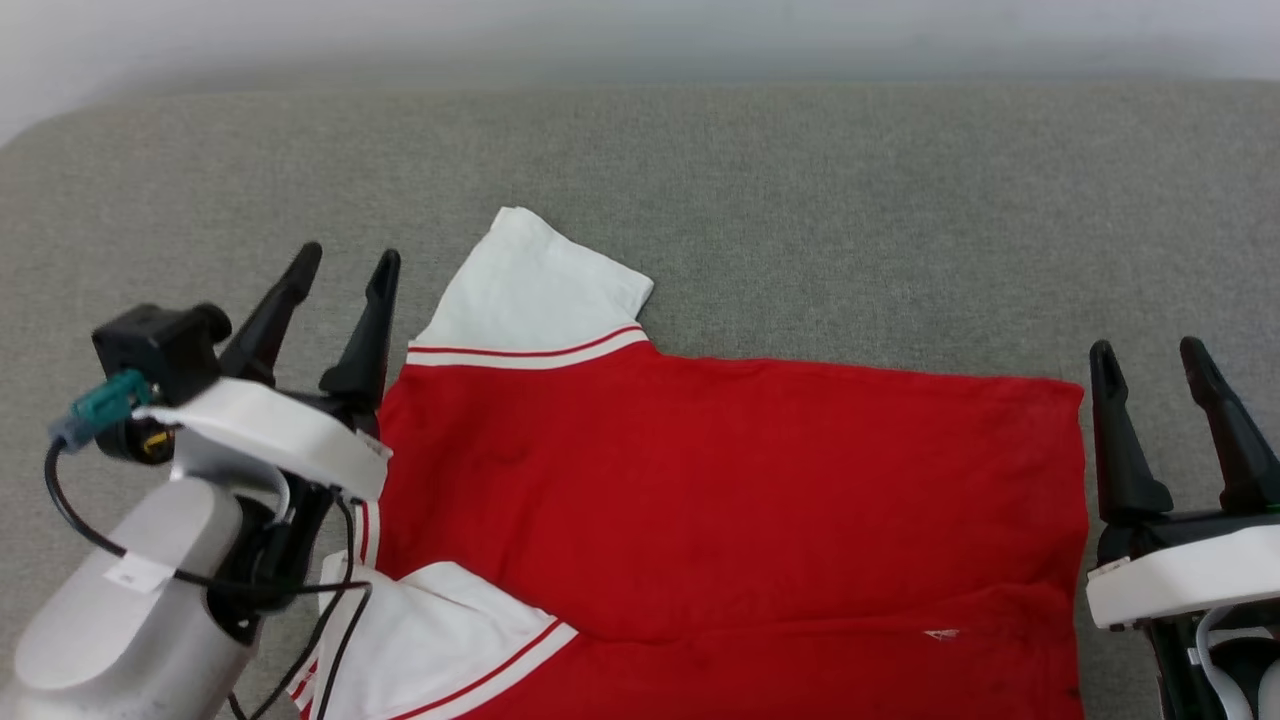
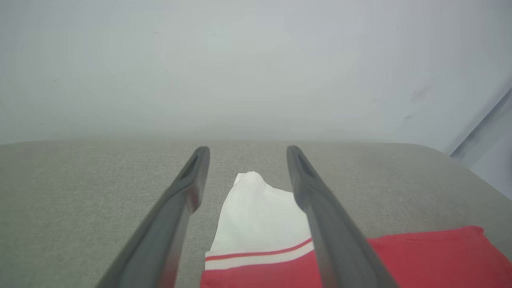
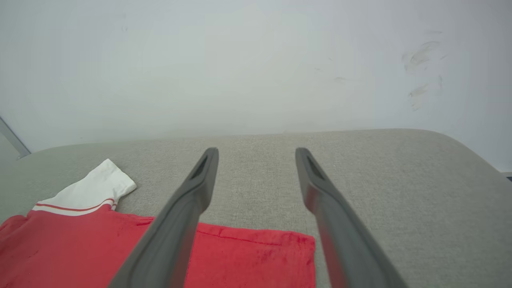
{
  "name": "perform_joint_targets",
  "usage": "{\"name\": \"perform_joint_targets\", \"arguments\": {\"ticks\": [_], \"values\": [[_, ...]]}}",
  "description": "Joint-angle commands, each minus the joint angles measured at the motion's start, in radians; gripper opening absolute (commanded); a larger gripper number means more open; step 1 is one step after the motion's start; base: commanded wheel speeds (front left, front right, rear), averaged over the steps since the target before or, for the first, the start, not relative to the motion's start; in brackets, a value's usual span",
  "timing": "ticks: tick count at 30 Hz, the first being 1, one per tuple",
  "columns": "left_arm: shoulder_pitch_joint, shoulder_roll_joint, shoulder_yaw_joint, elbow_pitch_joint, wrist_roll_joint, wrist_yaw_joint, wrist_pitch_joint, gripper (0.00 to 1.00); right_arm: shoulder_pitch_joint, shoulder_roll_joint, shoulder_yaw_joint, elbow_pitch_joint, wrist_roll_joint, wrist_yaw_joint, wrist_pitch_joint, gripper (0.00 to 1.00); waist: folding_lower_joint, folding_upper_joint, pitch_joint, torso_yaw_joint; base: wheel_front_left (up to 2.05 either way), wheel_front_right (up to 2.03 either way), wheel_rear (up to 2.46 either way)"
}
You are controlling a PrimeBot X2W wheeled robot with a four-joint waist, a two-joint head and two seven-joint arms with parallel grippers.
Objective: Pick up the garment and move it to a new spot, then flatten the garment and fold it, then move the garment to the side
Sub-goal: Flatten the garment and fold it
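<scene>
My red cloth T-shirt with white sleeves (image 1: 730,480) looks soft, matt and finely knit. The grey woven fabric surface (image 1: 800,180) under it is coarser and rough-grained. My left gripper (image 1: 346,255) and right gripper (image 1: 1146,347) have dark matt plastic fingers (image 2: 180,208). The white wrist shells (image 1: 270,435) are smooth and faintly glossy.

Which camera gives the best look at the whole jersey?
Head view: the jersey lies spread out, red body and both white sleeves visible, only its near edge cropped. The left wrist view catches the far sleeve and a red strip; the right wrist view shows that sleeve and the hem corner.
</scene>
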Motion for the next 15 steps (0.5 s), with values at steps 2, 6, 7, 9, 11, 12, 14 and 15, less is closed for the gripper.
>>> {"name": "perform_joint_targets", "arguments": {"ticks": [2, 6, 7, 9, 11, 12, 14, 15], "values": [[-0.062, -0.006, 0.005, 0.025, 0.003, -0.027, 0.007, 1.0, -0.028, 0.004, -0.003, -0.008, -0.002, -0.001, 0.001, 1.0, -0.0001, 0.0, 0.073, -0.03, 0.0, 0.0, 0.0], [-0.178, 0.005, -0.002, 0.081, -0.017, -0.082, 0.09, 1.0, -0.06, 0.004, 0.009, 0.001, 0.021, -0.001, -0.007, 1.0, -0.0001, 0.0, 0.118, -0.062, 0.0, 0.0, 0.0], [-0.21, 0.01, -0.005, 0.096, -0.021, -0.097, 0.12, 1.0, -0.066, 0.004, 0.009, 0.007, 0.025, -0.001, -0.007, 1.0, -0.0001, 0.0, 0.126, -0.069, 0.0, 0.0, 0.0], [-0.265, 0.018, -0.016, 0.125, -0.048, -0.127, 0.202, 1.0, -0.073, 0.004, 0.017, 0.015, 0.03, -0.001, -0.013, 1.0, -0.0001, 0.0, 0.139, -0.085, 0.0, 0.0, 0.0], [-0.318, 0.036, -0.021, 0.158, -0.081, -0.152, 0.295, 1.0, -0.081, 0.004, 0.021, 0.026, 0.037, -0.001, -0.016, 1.0, -0.0001, 0.0, 0.152, -0.102, 0.0, 0.0, 0.0], [-0.342, 0.043, -0.028, 0.175, -0.097, -0.166, 0.349, 1.0, -0.085, 0.004, 0.024, 0.029, 0.042, -0.001, -0.022, 1.0, -0.0001, 0.0, 0.157, -0.11, 0.0, 0.0, 0.0], [-0.389, 0.064, -0.039, 0.209, -0.132, -0.184, 0.459, 1.0, -0.087, 0.004, 0.031, 0.041, 0.049, -0.001, -0.027, 1.0, -0.0001, 0.0, 0.17, -0.13, 0.0, 0.0, 0.0], [-0.411, 0.074, -0.045, 0.224, -0.147, -0.19, 0.513, 1.0, -0.088, 0.004, 0.032, 0.047, 0.055, -0.001, -0.033, 1.0, -0.0001, 0.0, 0.174, -0.139, 0.0, 0.0, 0.0]]}}
